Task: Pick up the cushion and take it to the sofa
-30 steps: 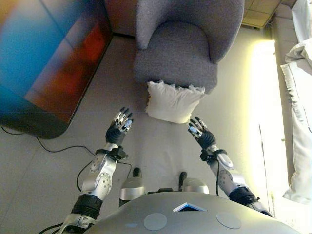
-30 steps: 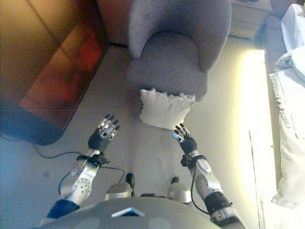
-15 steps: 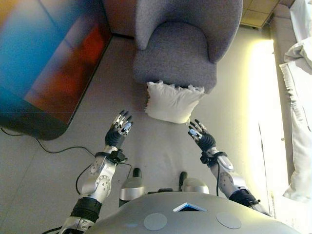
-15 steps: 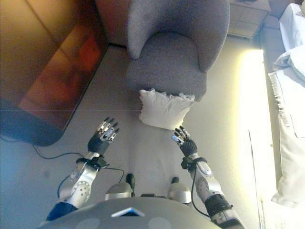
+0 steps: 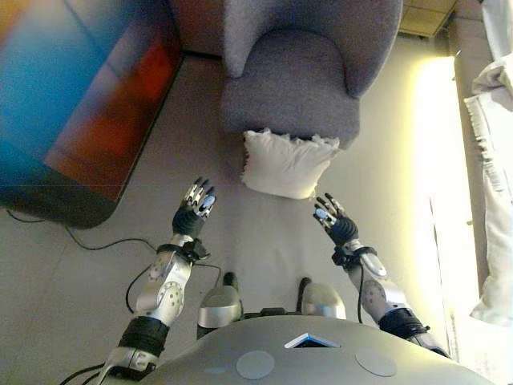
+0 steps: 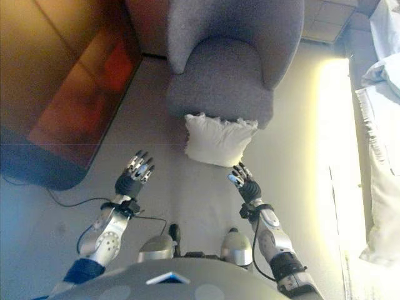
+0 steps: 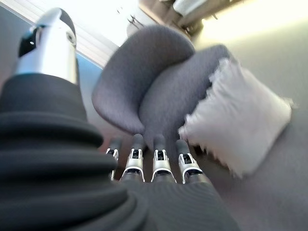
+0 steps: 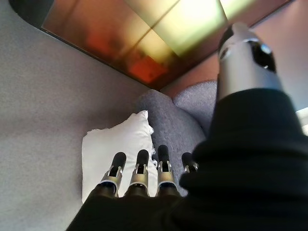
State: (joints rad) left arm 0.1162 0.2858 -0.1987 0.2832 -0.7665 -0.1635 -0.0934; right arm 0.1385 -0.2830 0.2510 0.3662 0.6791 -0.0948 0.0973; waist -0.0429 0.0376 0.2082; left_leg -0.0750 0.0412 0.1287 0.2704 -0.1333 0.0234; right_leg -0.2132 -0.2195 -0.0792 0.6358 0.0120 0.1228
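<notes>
A white fringed cushion (image 5: 287, 164) lies on the floor, leaning against the front of the grey armchair (image 5: 296, 72). My left hand (image 5: 195, 212) hovers over the floor to the cushion's near left, fingers straight, holding nothing. My right hand (image 5: 334, 223) is raised at the cushion's near right corner, a short gap from it, also open and empty. The cushion (image 7: 238, 130) shows past my left fingers in the left wrist view. In the right wrist view the cushion (image 8: 113, 154) lies beyond my straight fingers (image 8: 138, 172).
A large dark screen (image 5: 76, 104) lies flat at the left. White bedding (image 5: 495, 144) runs along the right edge beside a bright strip of floor. The pale floor (image 5: 264, 241) stretches between my hands and the cushion.
Both hands stay held out with straight fingers, almost where they were. The whole picture has shifted a little, so the camera moved. The cushion has not moved.
</notes>
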